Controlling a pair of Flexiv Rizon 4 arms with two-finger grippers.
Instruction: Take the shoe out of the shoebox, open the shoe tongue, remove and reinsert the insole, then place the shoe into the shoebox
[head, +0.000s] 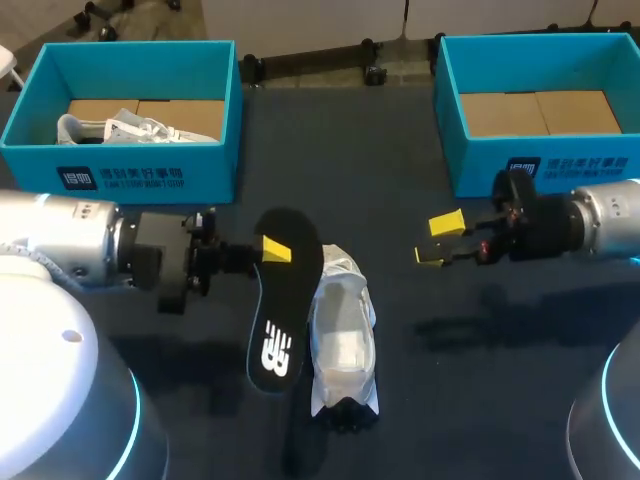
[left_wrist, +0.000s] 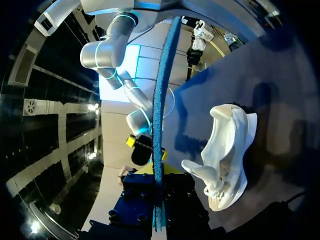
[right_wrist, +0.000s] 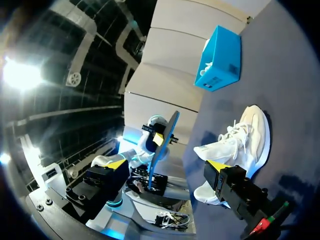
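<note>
far left back: left shoebox (head: 120, 165), blue, open top, second shoe (head: 130, 128) inside on cardboard floor, front wall just behind left arm (head: 70, 250). left arm in from left edge, high and level over dark tabletop (head: 480, 400), wrist pointing toward middle. left fingers (head: 273, 249) closed on insole (head: 285, 300) near its far end, one yellow tip on upper face. in left wrist view, insole (left_wrist: 159, 115) edge-on, clamped from both sides. insole black, lifted, long axis running toward near edge, right edge over shoe's left side in head view; touching or apart, cannot tell. shoe (head: 343, 335) white, flat on tabletop at centre, opening up, just right of insole; beside the fingers in left wrist view (left_wrist: 227, 155). bare tabletop between shoe and right fingers, more open room toward near edge. right fingers (head: 446, 224) spread wide, holding nothing, well apart from shoe, tips aimed left. in right wrist view, yellow tips (right_wrist: 116, 164) far apart, shoe (right_wrist: 240, 145) ahead. right arm (head: 600, 225) in from right edge, level, just in front of right shoebox (head: 540, 165), blue, open top, cardboard floor in view.
</note>
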